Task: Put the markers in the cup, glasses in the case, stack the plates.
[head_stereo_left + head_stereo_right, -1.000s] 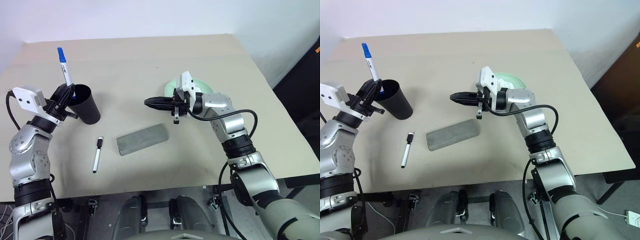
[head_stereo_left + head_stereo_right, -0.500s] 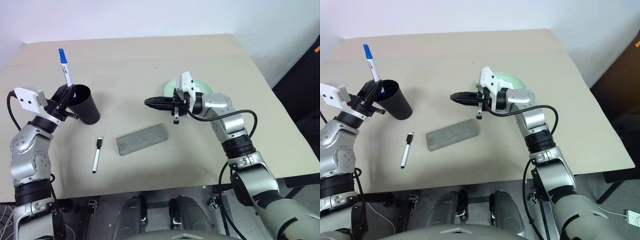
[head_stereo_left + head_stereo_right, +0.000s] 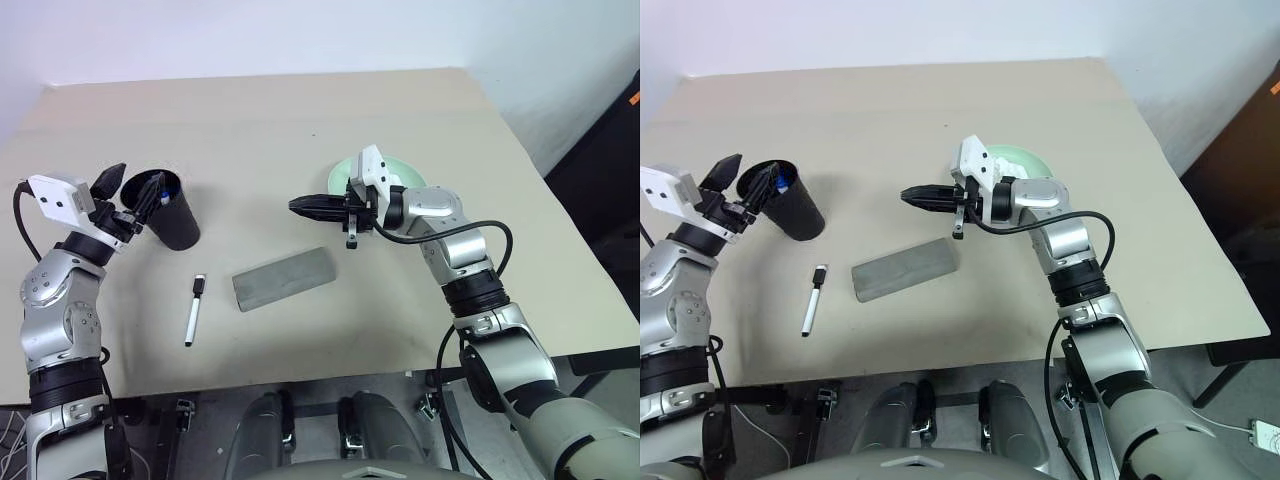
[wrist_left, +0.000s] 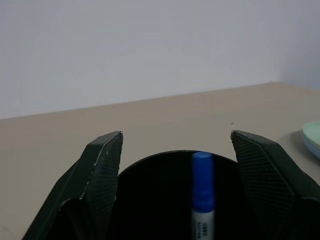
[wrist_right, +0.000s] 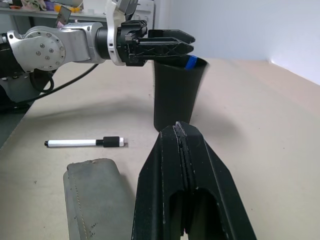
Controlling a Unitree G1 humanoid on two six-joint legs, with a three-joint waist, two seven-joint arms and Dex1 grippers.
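Observation:
My left gripper (image 3: 131, 184) is open, its two fingers spread over the rim of the black cup (image 3: 175, 218). A blue-capped marker (image 4: 202, 186) stands inside the cup, free of the fingers. A white marker with a black cap (image 3: 193, 310) lies on the table in front of the cup. The grey case (image 3: 283, 279) lies shut at the table's middle. My right gripper (image 3: 295, 205) is shut on nothing and points left, hovering above the table past the case. A pale green plate (image 3: 405, 170) sits behind the right wrist. The glasses are out of view.
The beige table (image 3: 300, 120) stretches far behind the cup and plate. Its right edge (image 3: 570, 215) drops off toward a dark area.
My left gripper has opened and let go of the blue-capped marker, which has dropped from standing tall above the rim down into the cup. The right arm has not moved.

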